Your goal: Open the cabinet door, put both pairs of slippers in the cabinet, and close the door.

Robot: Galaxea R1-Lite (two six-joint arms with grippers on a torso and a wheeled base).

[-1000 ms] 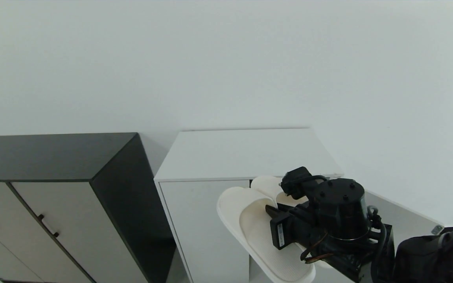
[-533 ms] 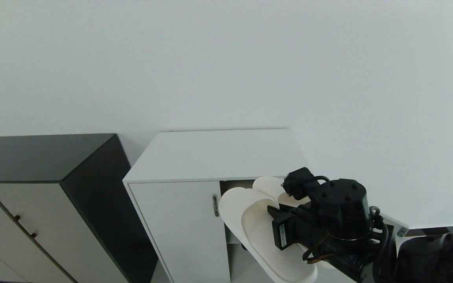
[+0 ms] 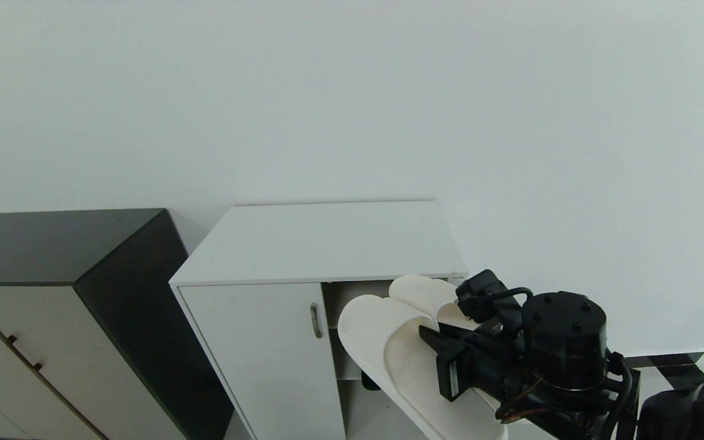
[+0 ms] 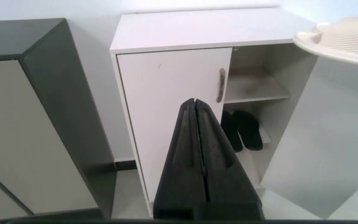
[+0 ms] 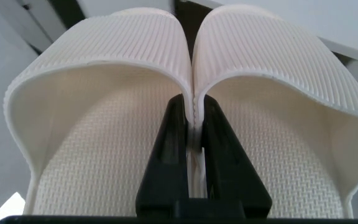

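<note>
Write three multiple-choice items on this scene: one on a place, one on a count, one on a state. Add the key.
1. Where is the pair of black slippers relative to the white wooden cabinet?
A. On its top.
B. Inside it, below the upper shelf.
C. On the floor outside it.

2. How many cream ribbed foam slippers does the right gripper hold?
A. One.
B. Two.
C. Three.

3. What state is the left gripper in?
A. Wide open.
B. Shut on a slipper.
C. Shut, holding nothing.

Key:
1 B: the left wrist view shows them in the open compartment.
2 B: the inner edges of two slippers are pinched together.
3 C: it is closed with nothing in it.
</note>
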